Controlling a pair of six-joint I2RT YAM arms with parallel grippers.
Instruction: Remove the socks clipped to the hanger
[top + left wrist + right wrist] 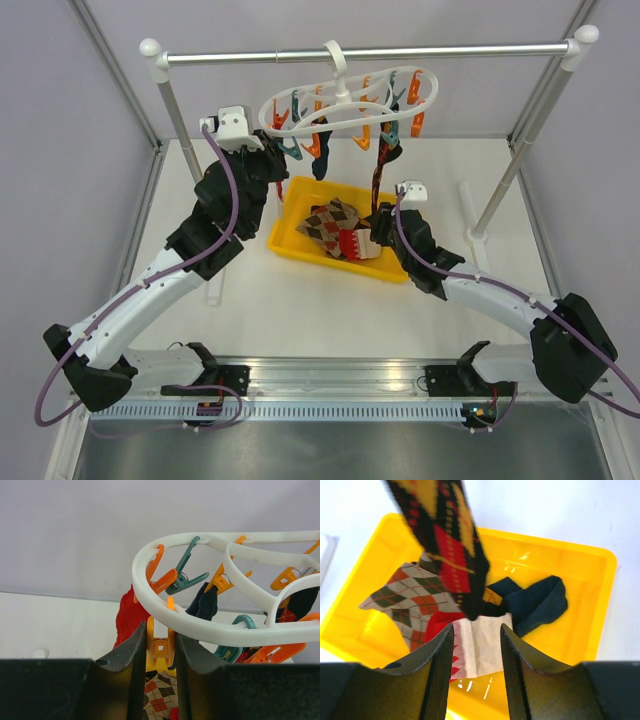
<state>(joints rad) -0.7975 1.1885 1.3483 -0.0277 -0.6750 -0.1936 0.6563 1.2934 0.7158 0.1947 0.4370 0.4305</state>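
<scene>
The white oval hanger hangs by its hook from the silver rail, with orange and teal pegs; it also shows in the left wrist view. My left gripper is at its left end, jaws closed on an orange peg. A red sock hangs just left of that peg, and a dark navy sock is clipped further in. A dark argyle sock hangs down over the bin. My right gripper is open, and the argyle sock's lower end hangs just beyond its fingertips.
A yellow bin under the hanger holds several loose socks: a beige argyle one, a navy one and a white and red one. Rail posts stand left and right.
</scene>
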